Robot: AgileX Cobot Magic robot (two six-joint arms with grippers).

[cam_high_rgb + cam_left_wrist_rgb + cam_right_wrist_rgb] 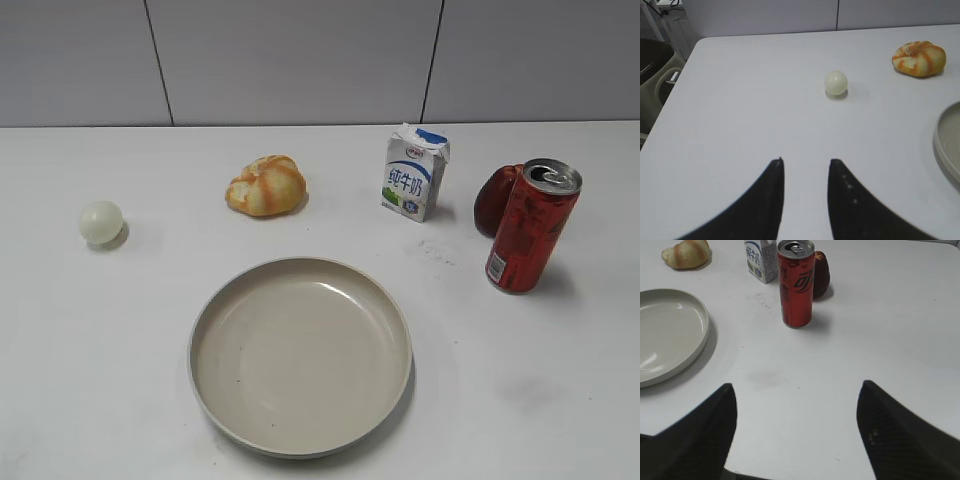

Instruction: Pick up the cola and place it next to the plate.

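The plate (300, 355) is sitting on the white table (80, 380), serving as reference for all items. The cola (531, 226) is standing upright well to the plate's right and slightly behind it, apart from the rim, untouched by either gripper. A dark red fruit (494, 198) is sitting just behind the can, partly hidden by it. A milk carton (414, 172) is standing behind the plate's right side, a bread roll (266, 186) is lying behind the plate, and a pale ball (101, 222) is resting well to the plate's left. The right gripper (797, 435) is hovering with fingers spread wide, nothing between them. The left gripper (806, 197) is showing a narrow gap, holding nothing
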